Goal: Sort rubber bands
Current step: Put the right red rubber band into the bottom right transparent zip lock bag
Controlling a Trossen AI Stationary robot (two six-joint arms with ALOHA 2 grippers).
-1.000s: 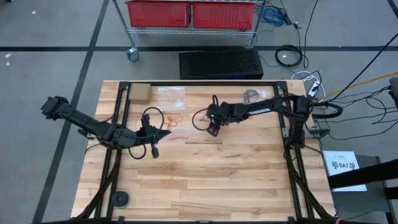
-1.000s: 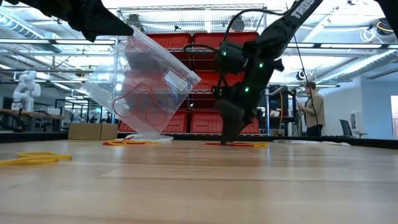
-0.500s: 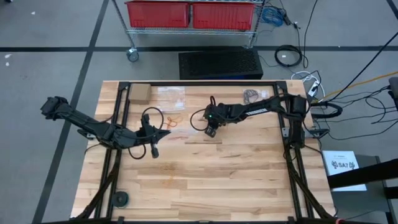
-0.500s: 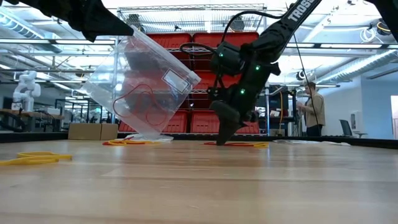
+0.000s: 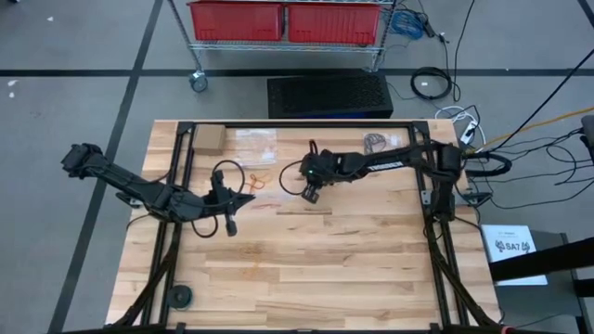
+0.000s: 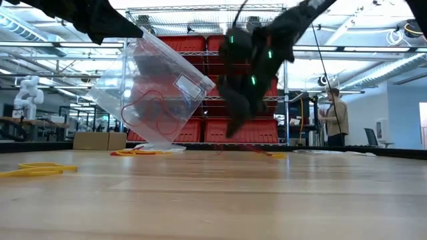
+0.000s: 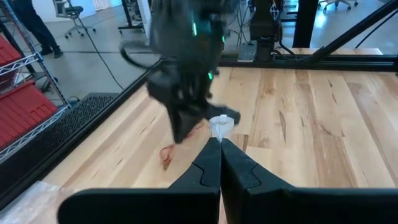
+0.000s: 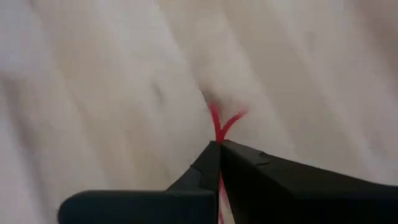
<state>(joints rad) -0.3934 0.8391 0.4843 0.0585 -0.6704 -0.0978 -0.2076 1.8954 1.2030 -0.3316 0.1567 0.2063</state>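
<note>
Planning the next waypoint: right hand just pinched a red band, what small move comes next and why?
Probably carry it toward the clear plastic bag that the left hand holds up, tilted. The right hand is shut on a thin red rubber band and already off the wooden table; red loops show inside that bag.

Readable text is minimal: white sheet [image 5: 513, 248] on the floor, well beyond the right end effector [image 5: 308, 193] past the counter's [image 5: 371, 269] corner, reads roughly "SA7". Bag label [image 6: 186, 87]: illegible. Nothing else legible except "TROSSEN" on the right arm.
</note>
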